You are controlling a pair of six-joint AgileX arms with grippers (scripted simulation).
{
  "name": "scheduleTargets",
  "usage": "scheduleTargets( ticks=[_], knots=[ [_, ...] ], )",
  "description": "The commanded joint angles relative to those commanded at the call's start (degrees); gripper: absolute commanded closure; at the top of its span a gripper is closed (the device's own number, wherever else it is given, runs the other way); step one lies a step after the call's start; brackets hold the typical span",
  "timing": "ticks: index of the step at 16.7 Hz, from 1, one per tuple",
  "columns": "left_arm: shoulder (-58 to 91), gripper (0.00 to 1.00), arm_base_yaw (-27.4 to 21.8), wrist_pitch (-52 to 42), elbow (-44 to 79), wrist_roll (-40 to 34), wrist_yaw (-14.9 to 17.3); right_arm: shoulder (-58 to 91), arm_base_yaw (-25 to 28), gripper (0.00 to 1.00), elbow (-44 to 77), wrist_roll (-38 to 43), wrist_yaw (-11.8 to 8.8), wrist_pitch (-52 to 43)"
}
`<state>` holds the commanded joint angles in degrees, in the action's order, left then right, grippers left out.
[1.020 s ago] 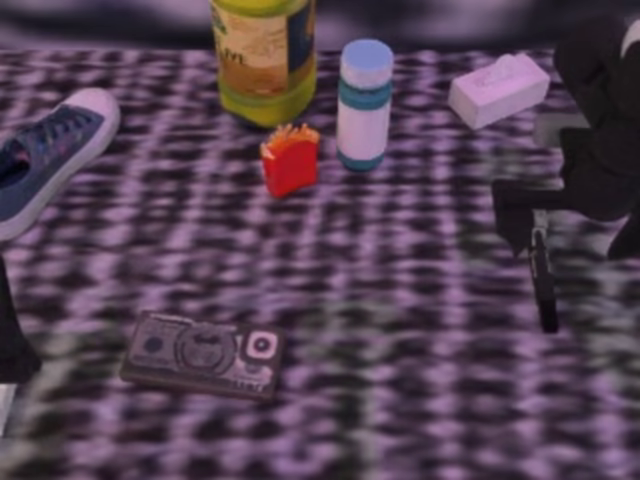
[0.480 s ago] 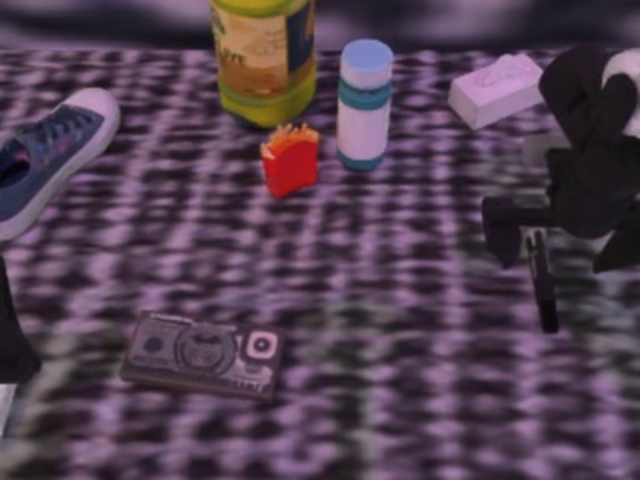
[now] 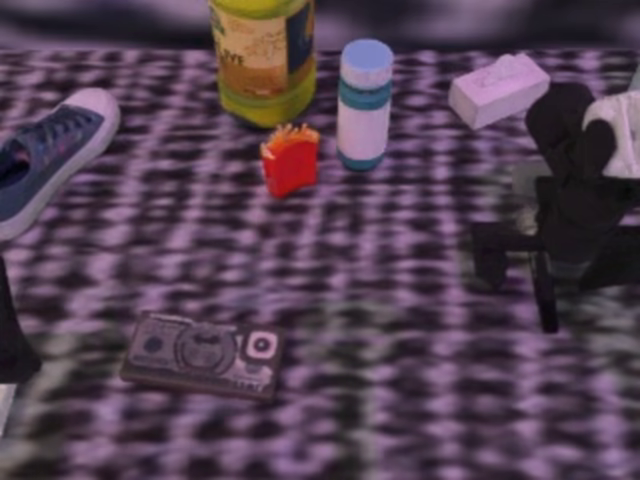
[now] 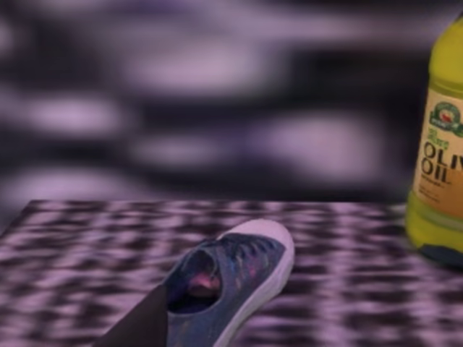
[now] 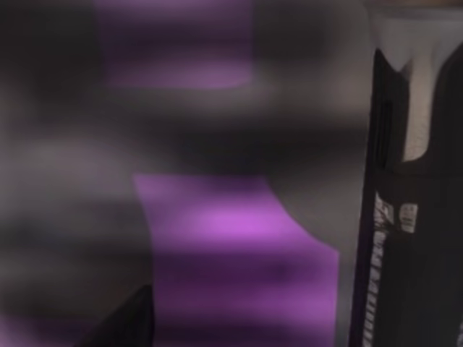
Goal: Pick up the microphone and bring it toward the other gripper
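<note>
1. Top view puts the microphone point(image 3: 546, 292) flat on the table point(image 3: 400, 300) at the right edge, mid-height, not yet lifted.
2. Right gripper point(image 3: 540, 262) sits low over its upper end, fingers spread wide, one at each side; closing, lifting and carrying across all remain.
3. Left gripper point(image 3: 12, 340), the handover target, is parked at the far left edge; its fingers cannot be judged.
4. Tissue box point(image 3: 498, 90) lies just above; banknote-printed item, fries carton point(image 3: 290, 158), white bottle point(image 3: 364, 104), oil bottle point(image 3: 263, 58) and shoe point(image 3: 50, 150) lie along or near the leftward path.
</note>
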<state>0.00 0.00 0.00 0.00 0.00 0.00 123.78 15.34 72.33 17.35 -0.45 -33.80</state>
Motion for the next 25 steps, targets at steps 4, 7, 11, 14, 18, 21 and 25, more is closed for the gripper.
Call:
scheduleTargets(
  ticks=[4, 7, 11, 14, 18, 21, 25],
  knots=[
    [0.0, 0.00, 0.0, 0.0, 0.0, 0.0, 0.0, 0.0, 0.0, 0.15, 0.0, 0.0, 0.0, 0.0],
    [0.0, 0.00, 0.0, 0.0, 0.0, 0.0, 0.0, 0.0, 0.0, 0.38, 0.0, 0.0, 0.0, 0.0],
    [0.0, 0.00, 0.0, 0.0, 0.0, 0.0, 0.0, 0.0, 0.0, 0.68, 0.0, 0.0, 0.0, 0.0],
    [0.0, 0.00, 0.0, 0.0, 0.0, 0.0, 0.0, 0.0, 0.0, 0.90, 0.0, 0.0, 0.0, 0.0],
    [0.0, 0.00, 0.0, 0.0, 0.0, 0.0, 0.0, 0.0, 0.0, 1.00, 0.0, 0.0, 0.0, 0.0],
    [0.0, 0.00, 0.0, 0.0, 0.0, 0.0, 0.0, 0.0, 0.0, 1.00, 0.0, 0.0, 0.0, 0.0],
    [0.0, 0.00, 0.0, 0.0, 0.0, 0.0, 0.0, -3.5, -0.3, 1.00, 0.9, -1.4, 2.6, -2.0]
  ],
)
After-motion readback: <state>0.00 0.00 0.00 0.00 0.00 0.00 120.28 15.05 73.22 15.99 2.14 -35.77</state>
